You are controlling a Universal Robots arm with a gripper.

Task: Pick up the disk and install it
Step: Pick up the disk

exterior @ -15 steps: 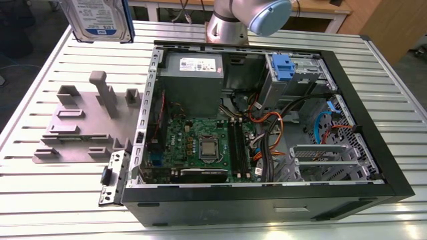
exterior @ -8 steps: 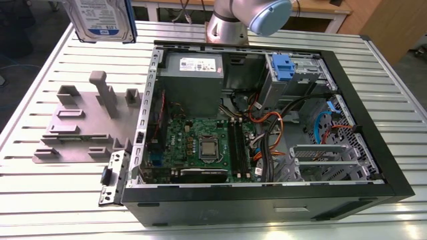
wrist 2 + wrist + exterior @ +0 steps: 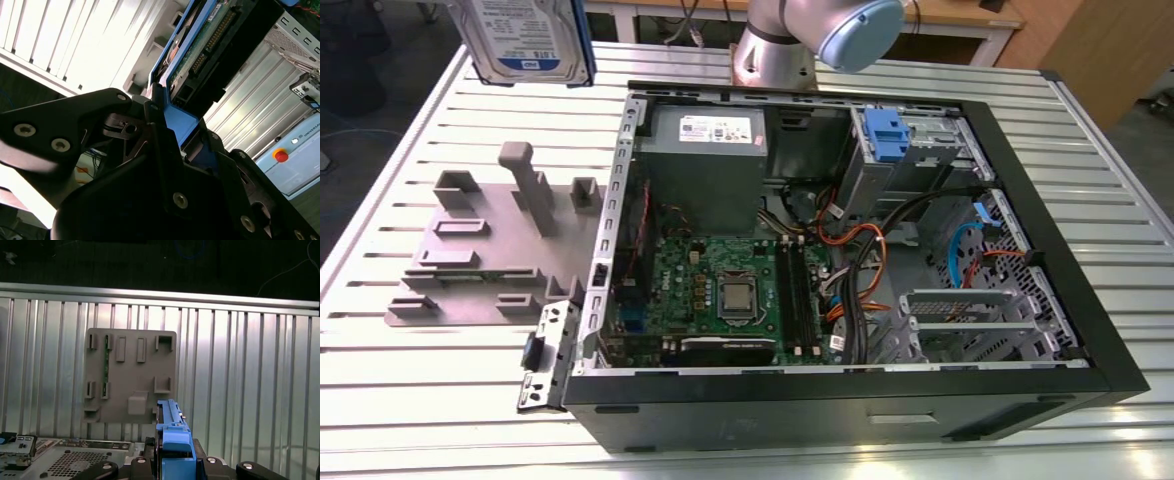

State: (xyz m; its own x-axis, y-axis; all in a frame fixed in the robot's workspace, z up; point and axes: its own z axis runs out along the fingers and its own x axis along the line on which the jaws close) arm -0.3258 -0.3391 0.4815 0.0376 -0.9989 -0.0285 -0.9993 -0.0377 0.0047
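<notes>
Gripper [image 3: 172, 124] nearest lens in second wrist view, black finger links in foreground, clenched on blue side rail of disk [image 3: 200, 50]. In exterior view, disk [image 3: 527, 40] held in air at upper left of frame, label facing camera, top cut off by frame edge, well apart from open computer case [image 3: 854, 250]. Arm [image 3: 781, 45] at top centre, upper links cut off. Grey fixture plate [image 3: 494, 250] on desk [image 3: 400, 400], left of case.

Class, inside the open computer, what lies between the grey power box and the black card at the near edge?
In the exterior view, the green circuit board, with its chip socket, fills the stretch from power box to card.
</notes>
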